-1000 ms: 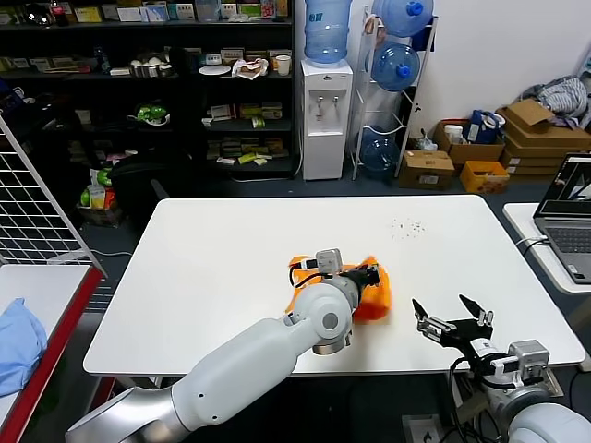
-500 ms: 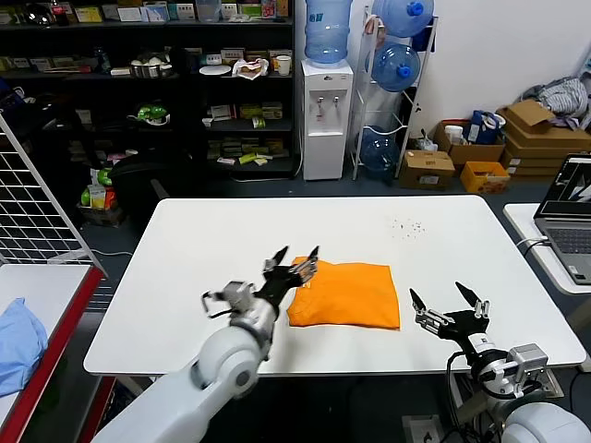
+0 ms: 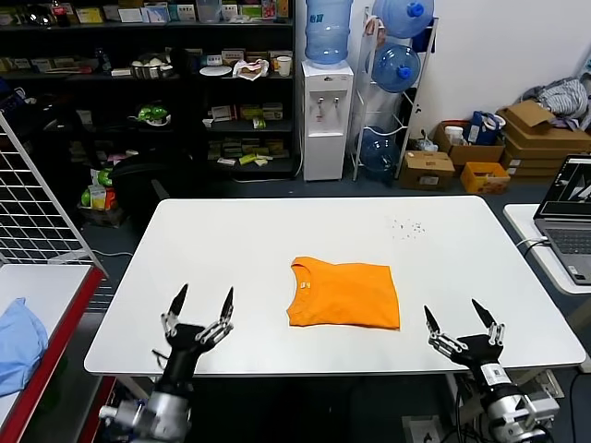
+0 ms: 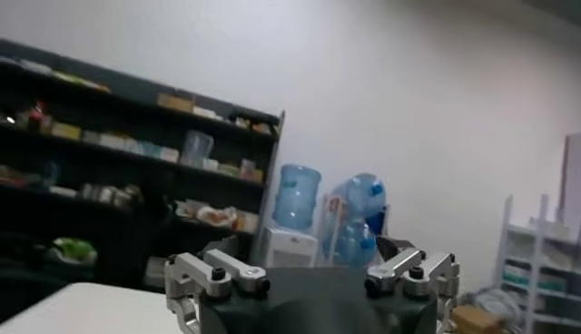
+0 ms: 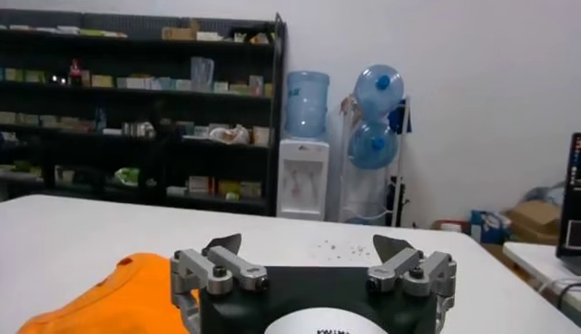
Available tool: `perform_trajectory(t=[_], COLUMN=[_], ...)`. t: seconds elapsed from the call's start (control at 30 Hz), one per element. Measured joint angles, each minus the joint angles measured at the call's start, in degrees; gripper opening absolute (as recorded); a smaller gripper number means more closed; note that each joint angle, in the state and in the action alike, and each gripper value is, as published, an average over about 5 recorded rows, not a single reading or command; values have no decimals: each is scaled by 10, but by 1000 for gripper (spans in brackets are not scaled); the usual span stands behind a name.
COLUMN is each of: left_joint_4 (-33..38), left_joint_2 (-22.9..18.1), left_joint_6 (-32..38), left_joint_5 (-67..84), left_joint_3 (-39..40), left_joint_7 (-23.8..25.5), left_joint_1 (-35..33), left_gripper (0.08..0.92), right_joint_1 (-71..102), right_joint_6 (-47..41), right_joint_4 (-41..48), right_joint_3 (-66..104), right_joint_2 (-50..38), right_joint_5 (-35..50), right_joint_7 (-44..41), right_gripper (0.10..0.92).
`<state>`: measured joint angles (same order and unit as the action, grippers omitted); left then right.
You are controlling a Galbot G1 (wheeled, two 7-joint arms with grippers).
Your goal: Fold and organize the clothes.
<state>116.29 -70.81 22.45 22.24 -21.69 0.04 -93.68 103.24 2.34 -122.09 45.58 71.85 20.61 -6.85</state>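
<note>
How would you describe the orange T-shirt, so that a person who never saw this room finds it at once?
Look at the large white table in the middle of the room, in front of the black shelves. Near its front edge, about midway between the two sides, lies a folded orange T-shirt, a flat rectangle with its neckline at the left. It is the only brightly coloured thing on the table; the light blue cloth lies on another table.

The left claw (image 3: 201,297), which a second ago lay over the orange T-shirt (image 3: 345,294) with its arm hiding much of the cloth, has pulled back off the desk (image 3: 231,240) to its near left edge, well apart from the shirt, and its fingers now stand spread wide. The shirt, bunched under the arm before, now lies flat as a folded rectangle in full view, collar toward the left. The right claw (image 3: 464,319) has dropped slightly lower at the near right edge
</note>
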Motion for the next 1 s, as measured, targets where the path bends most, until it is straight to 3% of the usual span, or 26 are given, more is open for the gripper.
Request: perform_trajectory(t=[0.37,1.0], left_joint_4=[0,-6], left_joint_2=[-69,-109], left_joint_6=[91,125], left_joint_5=[-63,-104], left_joint_3=[-53,-70], left_joint_7=[55,77], left_joint_1=[-126,-163], left_gripper=[921,921], right_joint_1=[26,46], right_joint_6=[110,189], right_joint_4=[20,31], right_joint_3=[25,38], right_joint_2=[100,179], right_joint_5=[-71,-113], right_joint_7=[-36,-57], right_gripper=[921,921])
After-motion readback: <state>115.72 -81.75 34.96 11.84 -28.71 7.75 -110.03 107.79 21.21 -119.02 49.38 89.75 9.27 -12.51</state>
